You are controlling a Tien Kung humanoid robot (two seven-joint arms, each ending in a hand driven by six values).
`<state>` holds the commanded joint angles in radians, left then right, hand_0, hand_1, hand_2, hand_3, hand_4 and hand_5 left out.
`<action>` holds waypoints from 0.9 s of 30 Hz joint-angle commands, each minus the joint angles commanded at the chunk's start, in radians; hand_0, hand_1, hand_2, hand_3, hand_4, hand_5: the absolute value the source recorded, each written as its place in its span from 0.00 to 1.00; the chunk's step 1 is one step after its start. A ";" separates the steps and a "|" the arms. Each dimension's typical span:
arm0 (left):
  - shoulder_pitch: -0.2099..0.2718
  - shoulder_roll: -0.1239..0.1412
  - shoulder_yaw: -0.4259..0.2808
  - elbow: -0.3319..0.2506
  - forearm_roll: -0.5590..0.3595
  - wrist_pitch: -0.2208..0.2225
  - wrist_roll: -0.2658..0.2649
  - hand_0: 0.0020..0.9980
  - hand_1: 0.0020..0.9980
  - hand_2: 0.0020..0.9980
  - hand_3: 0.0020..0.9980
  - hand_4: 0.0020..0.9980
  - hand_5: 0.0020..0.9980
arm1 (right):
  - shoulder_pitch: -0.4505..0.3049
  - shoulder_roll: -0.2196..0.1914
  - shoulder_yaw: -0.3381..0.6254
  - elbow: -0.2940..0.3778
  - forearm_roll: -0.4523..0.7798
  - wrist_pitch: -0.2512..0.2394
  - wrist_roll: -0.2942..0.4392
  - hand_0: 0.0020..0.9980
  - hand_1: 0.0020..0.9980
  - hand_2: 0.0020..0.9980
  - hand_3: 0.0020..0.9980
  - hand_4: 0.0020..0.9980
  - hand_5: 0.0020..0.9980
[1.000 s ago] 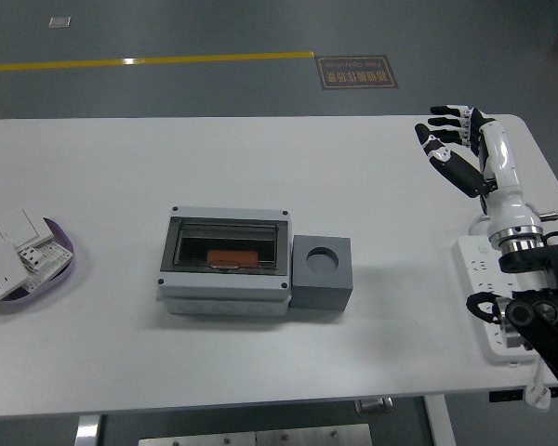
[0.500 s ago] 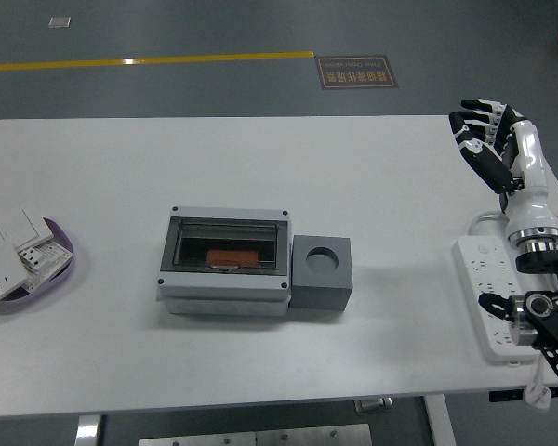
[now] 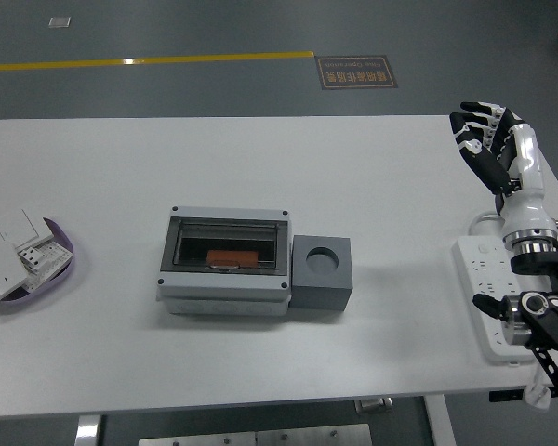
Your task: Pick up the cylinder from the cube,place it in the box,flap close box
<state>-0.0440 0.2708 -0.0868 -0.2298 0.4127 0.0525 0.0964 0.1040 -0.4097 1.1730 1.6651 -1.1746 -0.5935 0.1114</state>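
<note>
**Robot hand parked way off to the side, box looks shut**

Right robot hand [image 3: 488, 139] up at the far right of the surface [image 3: 260, 177], fingers spread and relaxed, grasping nothing. Raised clear of everything, probably just to stay out of the work area. Left one not in frame at all.

Well off to the left of that robot hand and nearer the front edge: grey box [image 3: 225, 260] with its see-through flap [image 3: 225, 243] lying flat over the opening, so closed by the look of it. Something orange [image 3: 233, 255] visible through the flap, lying inside. Presumably the cylinder, though hard to call the shape through the cover. Dark grey cube [image 3: 321, 271] butted right up against the box on the side closer to the robot hand, round socket on top showing empty. Makes sense as a holder sitting next door for a short carry.

Directly below the robot hand, along the forearm: white power strip [image 3: 484, 279]. Clear across on the opposite end: purple tray [image 3: 63, 243] piled with white wall switches [image 3: 9, 243], nothing to do with the job.

Judging from all that, task pretty much wrapped up.
</note>
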 joint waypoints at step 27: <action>-0.006 0.006 0.011 0.000 -0.006 0.001 0.002 0.60 0.62 0.61 0.63 0.70 0.21 | 0.018 0.001 -0.014 0.003 -0.086 0.005 -0.048 0.66 0.62 0.62 0.64 0.78 0.47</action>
<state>-0.0498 0.2768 -0.0758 -0.2297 0.4070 0.0531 0.0984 0.1216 -0.4084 1.1590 1.6684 -1.2606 -0.5882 0.0629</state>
